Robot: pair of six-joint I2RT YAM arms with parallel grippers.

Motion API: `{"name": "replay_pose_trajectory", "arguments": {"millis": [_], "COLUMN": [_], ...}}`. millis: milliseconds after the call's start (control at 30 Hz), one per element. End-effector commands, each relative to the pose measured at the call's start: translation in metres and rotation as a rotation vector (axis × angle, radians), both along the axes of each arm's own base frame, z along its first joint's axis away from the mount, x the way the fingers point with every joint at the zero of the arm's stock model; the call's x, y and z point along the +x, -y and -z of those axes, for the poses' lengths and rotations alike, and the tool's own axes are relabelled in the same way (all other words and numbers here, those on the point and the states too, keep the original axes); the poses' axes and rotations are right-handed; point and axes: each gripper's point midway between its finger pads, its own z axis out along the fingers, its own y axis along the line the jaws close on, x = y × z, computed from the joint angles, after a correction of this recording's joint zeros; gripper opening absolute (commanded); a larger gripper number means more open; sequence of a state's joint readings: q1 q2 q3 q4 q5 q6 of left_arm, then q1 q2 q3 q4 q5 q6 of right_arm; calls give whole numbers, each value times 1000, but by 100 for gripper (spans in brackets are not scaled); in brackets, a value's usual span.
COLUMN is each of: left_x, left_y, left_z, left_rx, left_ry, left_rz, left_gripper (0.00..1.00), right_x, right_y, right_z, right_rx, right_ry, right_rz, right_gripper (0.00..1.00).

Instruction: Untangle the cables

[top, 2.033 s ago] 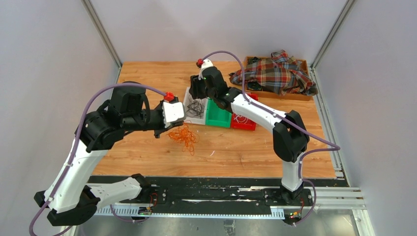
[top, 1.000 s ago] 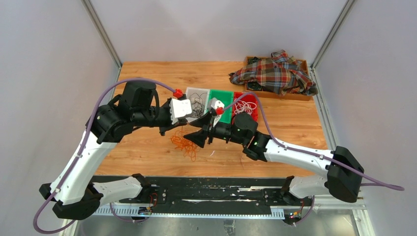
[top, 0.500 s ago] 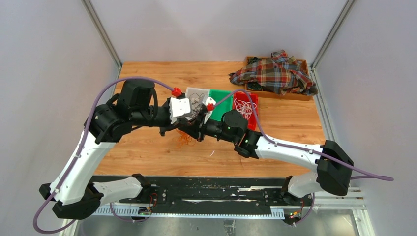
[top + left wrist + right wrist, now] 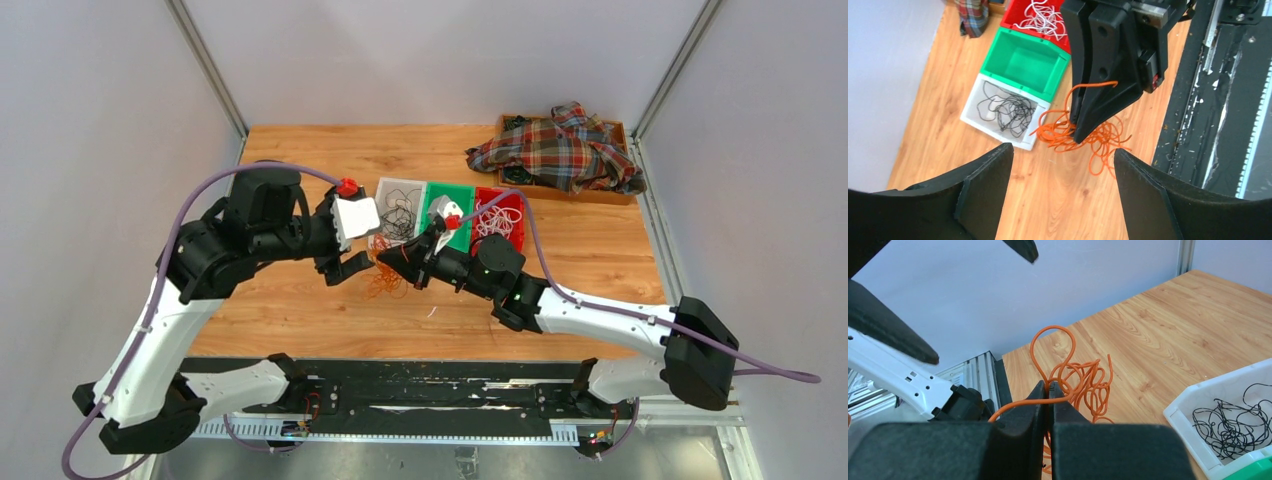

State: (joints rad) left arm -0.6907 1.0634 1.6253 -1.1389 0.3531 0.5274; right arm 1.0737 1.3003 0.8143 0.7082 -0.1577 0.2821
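L pincer (image 4: 1063, 151) now wide, off cables (image 4: 1100, 142)

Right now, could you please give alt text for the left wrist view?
The shut right gripper pinches a strand of the tangled orange cables above the wooden table, framed by the open left gripper. Beyond sit a white bin of black cables, an empty green bin and a red bin of white cables.

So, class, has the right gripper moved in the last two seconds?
Yes. The right gripper left the white bin, coming toward the near table edge, now shut on the orange cables.
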Motion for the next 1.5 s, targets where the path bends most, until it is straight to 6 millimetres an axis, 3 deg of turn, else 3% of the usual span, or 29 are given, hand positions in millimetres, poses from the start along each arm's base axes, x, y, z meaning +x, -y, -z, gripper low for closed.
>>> {"name": "replay_pose_trajectory", "arguments": {"millis": [0, 200, 333, 433, 567, 800, 1033, 1200, 1267, 1467], "left_x": [0, 21, 24, 24, 31, 15, 15, 26, 33, 49], "left_y": [-6, 14, 23, 26, 24, 34, 32, 24, 18, 1], "left_z": [-9, 4, 5, 9, 9, 16, 19, 12, 7, -9], "left_rx": [-11, -123, -254, -315, -386, -435, -430, -425, -423, -408], "left_ry": [47, -139, -310, -438, -506, -639, -622, -531, -466, -287], "left_rz": [-23, -196, -265, -303, -353, -299, -302, -336, -369, -417], "left_gripper": [76, 57, 55, 50, 36, 25, 22, 3, 1, 1], "right_x": [-15, -10, -7, -3, 0, 5, 6, 5, 5, 19], "right_y": [4, 9, 9, 9, 10, 8, 6, 5, 6, 22], "right_z": [-14, -14, -16, -18, -20, -23, -22, -20, -18, -12], "right_rx": [52, 25, 9, -1, 0, -9, -13, -21, -27, -3], "right_ry": [23, 53, 79, 91, 99, 105, 102, 98, 89, 2], "right_rz": [-38, 9, 35, 61, 86, 102, 108, 101, 102, 219], "right_gripper": [1, 1, 1, 1, 1, 1, 1, 1, 1, 32]}}
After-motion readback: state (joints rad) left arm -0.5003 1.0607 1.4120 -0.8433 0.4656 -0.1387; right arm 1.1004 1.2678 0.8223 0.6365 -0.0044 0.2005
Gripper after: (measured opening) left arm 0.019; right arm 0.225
